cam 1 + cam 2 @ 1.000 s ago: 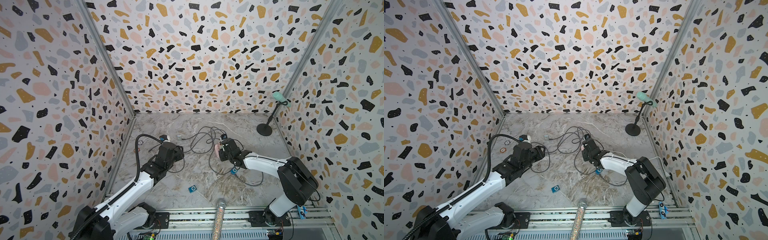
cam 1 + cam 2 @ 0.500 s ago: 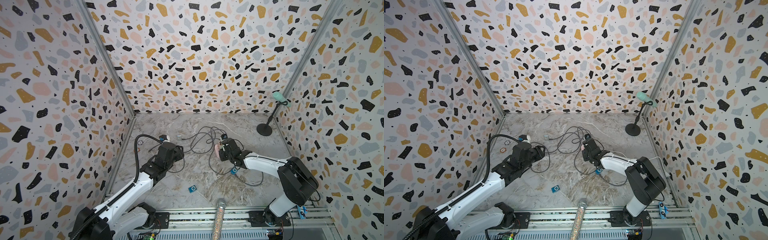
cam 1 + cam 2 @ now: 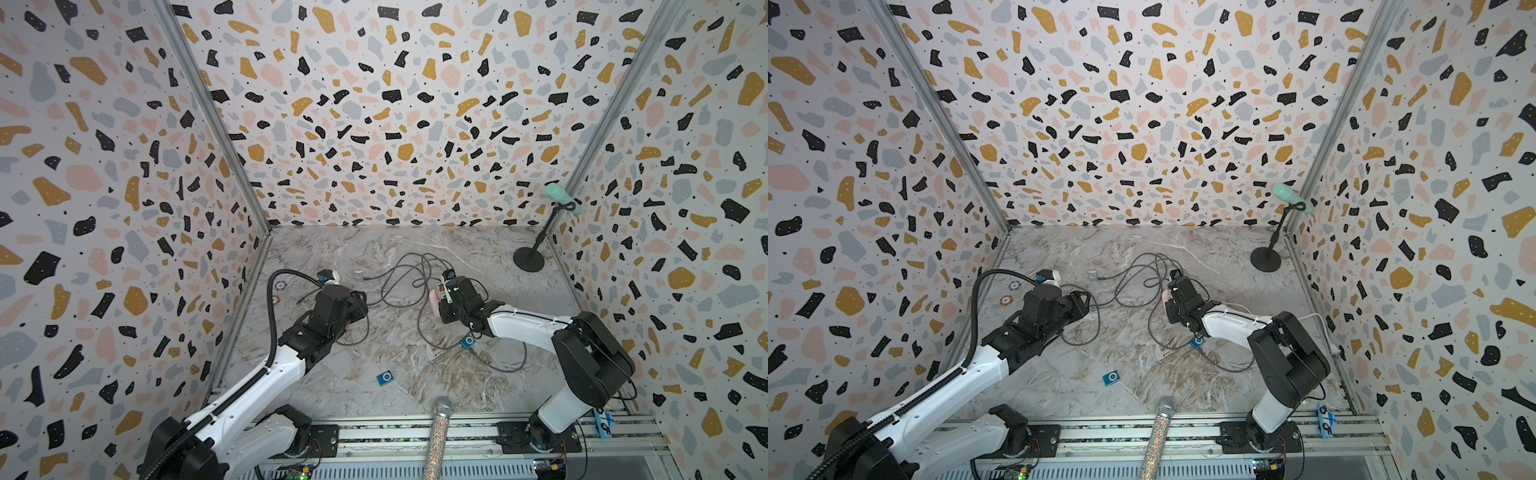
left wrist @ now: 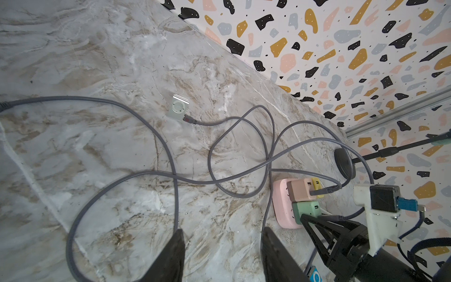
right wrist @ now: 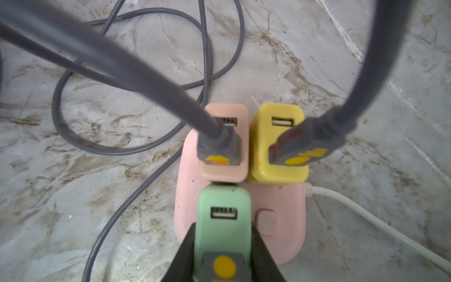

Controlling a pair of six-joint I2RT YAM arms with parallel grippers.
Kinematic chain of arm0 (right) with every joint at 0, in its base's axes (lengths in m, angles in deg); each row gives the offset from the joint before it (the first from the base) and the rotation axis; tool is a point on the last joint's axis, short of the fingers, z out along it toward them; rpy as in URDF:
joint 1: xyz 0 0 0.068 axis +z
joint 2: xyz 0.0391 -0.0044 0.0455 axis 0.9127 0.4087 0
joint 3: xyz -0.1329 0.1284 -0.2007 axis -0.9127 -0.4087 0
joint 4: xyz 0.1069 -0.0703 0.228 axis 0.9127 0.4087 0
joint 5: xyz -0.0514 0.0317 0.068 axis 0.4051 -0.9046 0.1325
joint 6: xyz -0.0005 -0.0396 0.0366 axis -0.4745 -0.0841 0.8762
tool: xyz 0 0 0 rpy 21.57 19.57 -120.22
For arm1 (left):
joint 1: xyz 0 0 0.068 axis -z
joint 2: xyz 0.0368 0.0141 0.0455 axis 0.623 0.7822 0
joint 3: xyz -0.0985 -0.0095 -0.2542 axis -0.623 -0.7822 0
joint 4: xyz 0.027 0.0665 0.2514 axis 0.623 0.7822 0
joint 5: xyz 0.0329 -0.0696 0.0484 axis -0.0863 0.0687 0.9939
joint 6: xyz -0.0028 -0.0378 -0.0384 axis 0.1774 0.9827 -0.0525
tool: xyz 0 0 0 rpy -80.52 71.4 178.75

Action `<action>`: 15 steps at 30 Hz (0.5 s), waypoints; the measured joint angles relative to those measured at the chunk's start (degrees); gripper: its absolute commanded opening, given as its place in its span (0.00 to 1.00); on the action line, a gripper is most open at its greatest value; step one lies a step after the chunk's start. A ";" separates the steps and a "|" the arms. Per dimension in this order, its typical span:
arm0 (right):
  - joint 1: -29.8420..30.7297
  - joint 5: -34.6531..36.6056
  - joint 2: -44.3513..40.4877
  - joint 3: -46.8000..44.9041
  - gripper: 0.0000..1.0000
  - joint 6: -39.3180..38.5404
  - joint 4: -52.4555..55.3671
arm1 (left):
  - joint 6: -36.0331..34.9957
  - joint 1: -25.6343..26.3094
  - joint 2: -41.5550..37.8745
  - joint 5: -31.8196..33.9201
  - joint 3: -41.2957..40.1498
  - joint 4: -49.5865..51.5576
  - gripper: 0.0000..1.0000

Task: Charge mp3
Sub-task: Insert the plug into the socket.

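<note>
The right gripper (image 5: 223, 224) is seen closed narrowly on a grey USB plug (image 5: 224, 267) marked with a yellow dot. The plug is held at the lower port of the green charger (image 5: 224, 197), though whether it is fully seated cannot be told. The green charger is mounted on a pink power strip (image 5: 280, 207) beside a pink charger (image 5: 241, 146) and a yellow charger (image 5: 278, 109), each of which is fitted with its own grey plug. A white cord (image 5: 366, 214) is led away from the strip across the marble table (image 3: 332, 395). The left gripper (image 4: 222, 229) is held low over the table with its jaws about half apart and nothing between them. A loop of grey cable (image 4: 146, 173) is passed just beside one finger. A silver mp3 player (image 4: 178, 108) is laid flat toward the back of the table, with a grey cable plugged into it. A blue mp3 player (image 3: 385, 377) is laid alone near the front edge, between the two arm bases, with no cable attached to it. A second blue mp3 player (image 3: 468, 341) is found just under the right forearm and is met by a grey cable, but the connection cannot be made out. A mint microphone (image 3: 559, 195) is held on a stand in the back right corner, and a glitter microphone (image 3: 438, 432) is laid across the front rail.
</note>
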 measured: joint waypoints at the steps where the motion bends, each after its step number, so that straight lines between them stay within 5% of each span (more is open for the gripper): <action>1: -0.02 -0.04 0.26 0.20 0.00 -0.02 0.13 | 0.00 0.00 0.00 -0.07 0.00 -0.04 0.52; 15: -0.26 -1.51 1.62 1.40 0.00 -0.72 -0.26 | 0.33 -0.02 1.03 -1.33 0.00 -0.33 0.52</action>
